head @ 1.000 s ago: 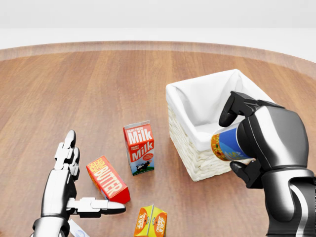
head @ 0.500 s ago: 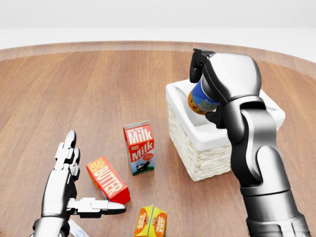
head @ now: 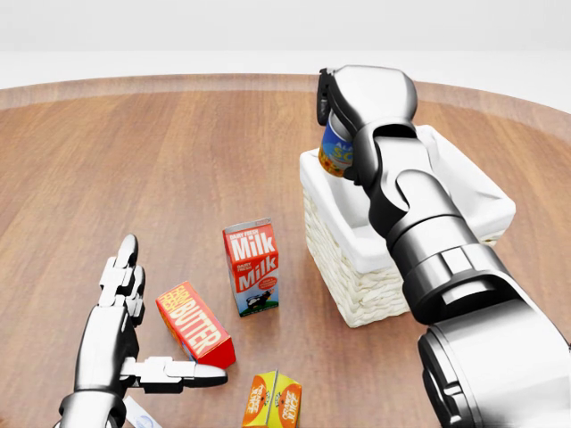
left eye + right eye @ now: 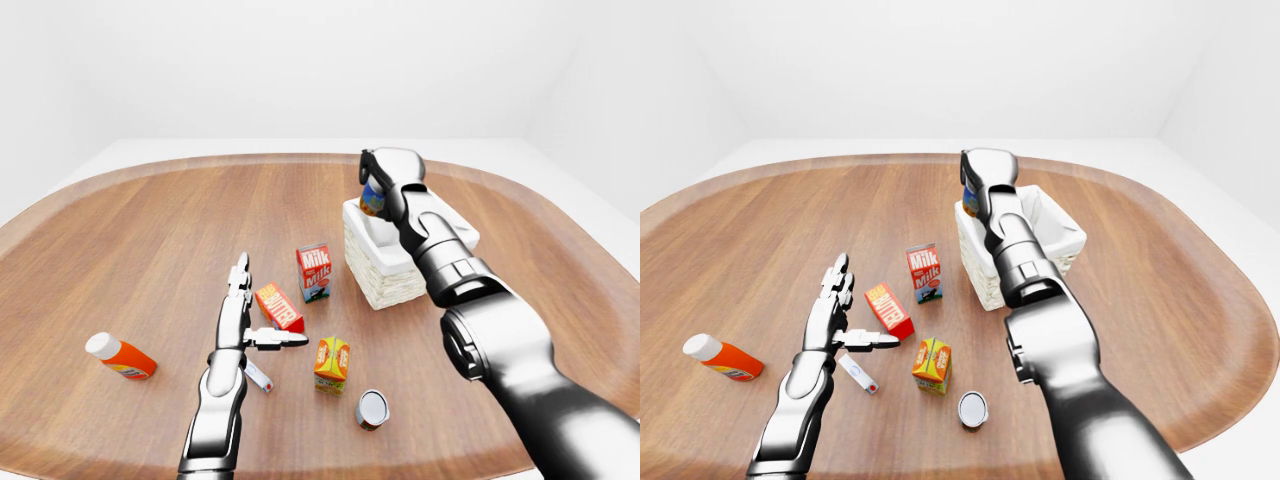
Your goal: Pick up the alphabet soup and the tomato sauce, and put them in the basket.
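Note:
My right hand [image 3: 342, 132] is shut on the alphabet soup can [image 3: 335, 153], which has a blue and yellow label. It holds the can in the air over the top-left corner of the white wicker basket [image 3: 355, 272] in the head view. A second can with a silver end, probably the tomato sauce [image 4: 371, 408], stands upright on the wooden table at the bottom of the left-eye view. My left hand [image 3: 147, 321] is open and empty, just left of the butter box [image 3: 194, 325].
A milk carton [image 3: 252, 266] stands left of the basket. An orange juice carton [image 3: 273, 399] lies below the butter. A red bottle with a white cap [image 4: 120, 357] lies far left. A small white packet [image 4: 258, 375] lies by my left hand.
My right hand has carried the soup can up and to the left, from beside the basket's lower right to above its top-left corner. My left hand has not moved.

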### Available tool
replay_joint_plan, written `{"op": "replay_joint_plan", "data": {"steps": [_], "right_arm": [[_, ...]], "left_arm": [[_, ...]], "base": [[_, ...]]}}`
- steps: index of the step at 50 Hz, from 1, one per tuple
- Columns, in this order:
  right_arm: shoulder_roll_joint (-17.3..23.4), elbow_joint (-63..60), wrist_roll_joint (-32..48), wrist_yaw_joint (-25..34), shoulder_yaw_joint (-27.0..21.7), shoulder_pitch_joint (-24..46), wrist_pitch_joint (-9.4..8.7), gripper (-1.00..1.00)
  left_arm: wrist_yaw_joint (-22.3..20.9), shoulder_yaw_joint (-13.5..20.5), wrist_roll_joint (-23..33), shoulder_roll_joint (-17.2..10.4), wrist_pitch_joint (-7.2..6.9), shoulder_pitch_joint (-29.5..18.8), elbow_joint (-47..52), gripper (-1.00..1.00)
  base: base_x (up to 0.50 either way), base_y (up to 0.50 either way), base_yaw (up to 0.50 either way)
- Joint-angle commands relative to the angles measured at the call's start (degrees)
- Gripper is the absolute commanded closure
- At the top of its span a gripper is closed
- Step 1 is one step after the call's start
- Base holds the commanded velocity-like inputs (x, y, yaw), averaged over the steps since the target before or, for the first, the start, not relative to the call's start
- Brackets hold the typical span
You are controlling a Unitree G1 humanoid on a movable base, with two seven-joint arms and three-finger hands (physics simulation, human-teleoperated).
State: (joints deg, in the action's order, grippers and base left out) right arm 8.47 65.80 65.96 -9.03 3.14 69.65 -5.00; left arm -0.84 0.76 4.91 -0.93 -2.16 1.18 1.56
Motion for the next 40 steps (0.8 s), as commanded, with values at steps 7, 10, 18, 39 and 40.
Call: {"op": "replay_joint_plan", "data": {"steps": [7,10,18,39,40], "right_arm": [[0.0,11.8,2.3,-3.0,0.1,8.6,0.0,1.0],[-0.1,11.9,3.4,-3.3,0.2,9.1,0.0,1.0],[-0.2,12.4,6.4,-3.3,0.1,8.8,0.0,1.0],[0.8,12.8,5.7,-4.4,-1.8,6.5,0.0,1.0],[0.9,12.8,5.7,-4.4,-1.8,6.3,0.0,1.0]], "left_arm": [[-0.6,0.3,-1.3,0.0,0.55,-0.4,-0.5,-1.0],[-0.7,0.2,-1.3,0.0,0.3,-0.3,-0.2,-1.0],[-0.7,0.3,-1.4,0.0,0.56,-0.3,-0.4,-1.0],[-1.0,0.2,-1.2,-0.1,0.82,0.0,-0.1,-1.0],[-1.0,0.2,-1.2,-0.1,0.92,0.0,-0.2,-1.0]], "base": [[0.0,0.0,0.0],[0.0,0.0,0.0],[0.0,0.0,0.0],[0.0,0.0,0.0],[0.0,0.0,0.0]]}}
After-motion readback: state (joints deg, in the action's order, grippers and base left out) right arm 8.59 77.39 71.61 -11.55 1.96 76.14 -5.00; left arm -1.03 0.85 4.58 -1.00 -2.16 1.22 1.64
